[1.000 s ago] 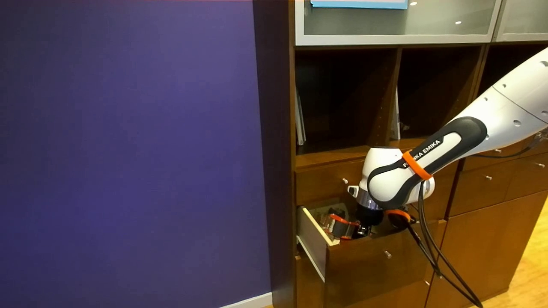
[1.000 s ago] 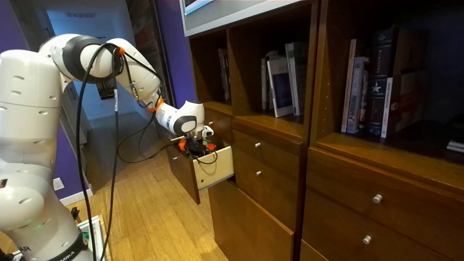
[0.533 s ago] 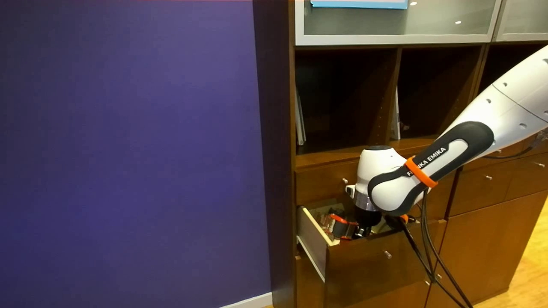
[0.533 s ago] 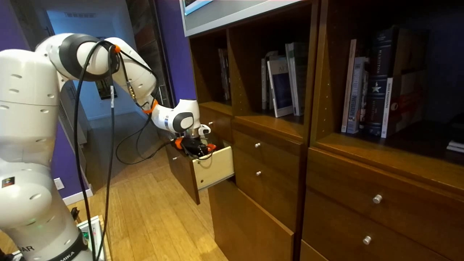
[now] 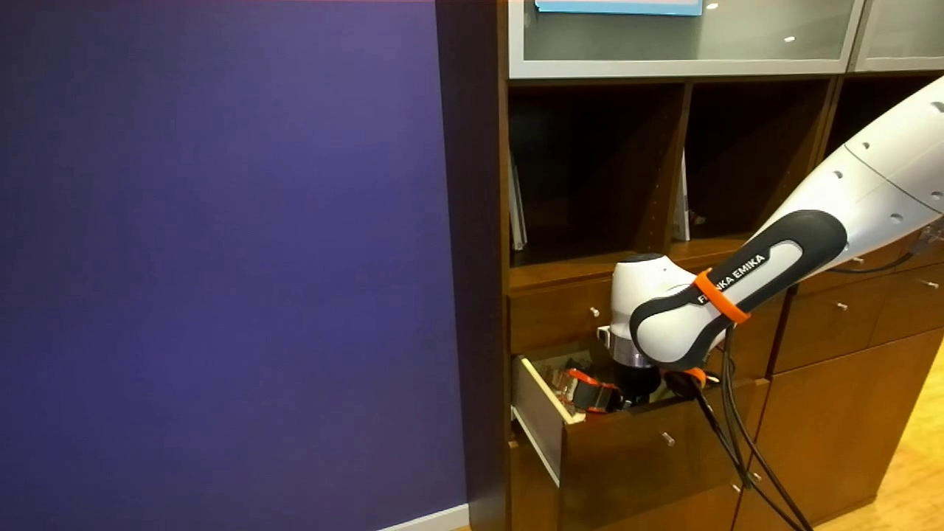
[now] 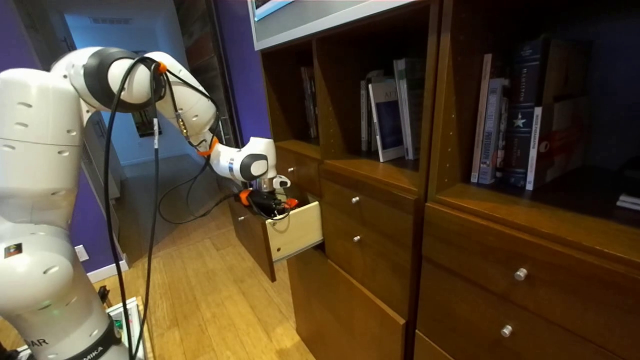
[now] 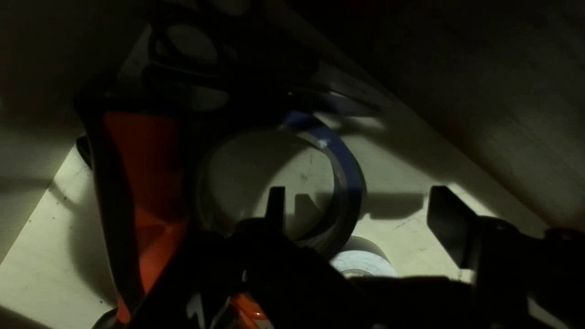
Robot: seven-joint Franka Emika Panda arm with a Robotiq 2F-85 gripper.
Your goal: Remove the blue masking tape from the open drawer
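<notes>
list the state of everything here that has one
Brown-fronted wooden drawer with cream sides: pulled open
Black two-fingered gripper: open, inside the drawer
Blue ring-shaped roll of masking tape: lying flat in the drawer, not gripped
Dark-handled scissors: in the drawer, too dark to tell whether shut
Brown wooden drawer above the open one: shut
Silver-framed glass cabinet door: shut
White book with dark-blue cover panel: standing tilted

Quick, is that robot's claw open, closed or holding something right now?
Gripper: open, holding nothing; its jaws stand apart, with one side of the blue masking tape showing between them in the wrist view.
</notes>
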